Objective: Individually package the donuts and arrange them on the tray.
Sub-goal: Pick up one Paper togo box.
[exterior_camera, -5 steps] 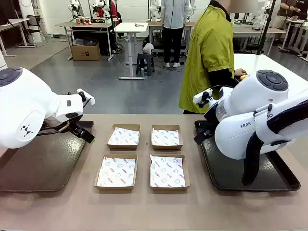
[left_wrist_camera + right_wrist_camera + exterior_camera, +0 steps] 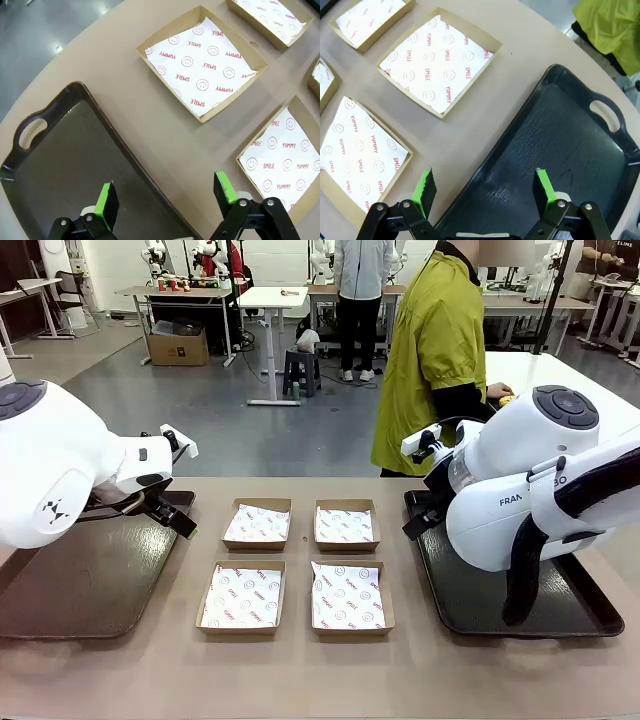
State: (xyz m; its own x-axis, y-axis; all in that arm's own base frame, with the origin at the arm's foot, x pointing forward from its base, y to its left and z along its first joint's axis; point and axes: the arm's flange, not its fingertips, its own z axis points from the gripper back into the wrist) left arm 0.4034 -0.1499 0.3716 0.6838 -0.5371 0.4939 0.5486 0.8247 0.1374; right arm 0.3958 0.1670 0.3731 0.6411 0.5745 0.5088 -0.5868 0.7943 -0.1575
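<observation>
While the person (image 2: 435,350) at the far side turns toward a white table beyond, both arms hang over the bench (image 2: 300,670). Look at the left gripper (image 2: 165,192): fingers (image 2: 107,199) spread wide, nothing between them, poised above the inner edge of the left tray (image 2: 80,580). Same story for the right gripper (image 2: 484,189), its fingers (image 2: 543,186) wide apart and empty over the rim of the right tray (image 2: 480,605).

Between the two trays, four cardboard boxes (image 2: 243,564) sit in a neat two-by-two block. Each holds only its printed paper liner. I'd say they're laid out that way so either arm can reach a pair without crossing the other.

And the donuts? The boxes and trays carry none. The person's hand (image 2: 497,391) rests by a small yellow thing (image 2: 507,399) on that white table. It may be one of them, but it's too small to tell.

My read is that packaging hasn't begun. The spread fingers sit off to the sides, which leaves the boxes free for whatever gets placed or handed over. With a tray flanking each side, a filled box would only have a short trip outward.
</observation>
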